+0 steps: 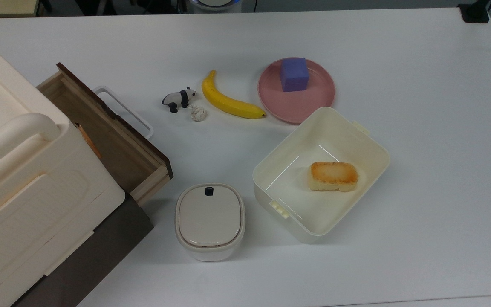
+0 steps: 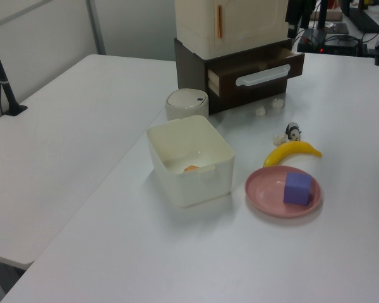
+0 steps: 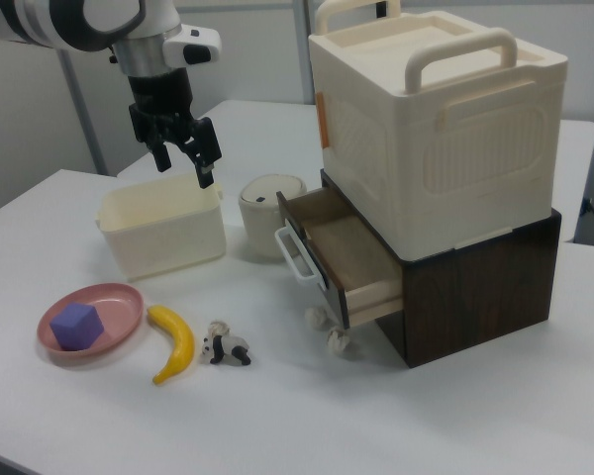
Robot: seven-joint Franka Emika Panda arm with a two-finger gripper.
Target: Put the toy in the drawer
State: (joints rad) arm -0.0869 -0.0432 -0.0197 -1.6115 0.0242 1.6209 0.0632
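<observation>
Top view looks straight down; left and right views face the table (image 1: pixel 420 128) from opposite ends.

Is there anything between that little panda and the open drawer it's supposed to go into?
Nothing visible blocks it. In the top view, bare table lies between the toy and the drawer, which is pulled open. The whitish lumpy ball and banana sit on the toy's far side, away from the drawer.

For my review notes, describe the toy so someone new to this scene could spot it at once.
Start at the open wooden drawer with the white loop handle. In the top view, move right across the white table toward the yellow banana. The toy stands between them: a tiny black-and-white panda on four legs, unlike the plain whitish lumpy ball beside it.
</observation>
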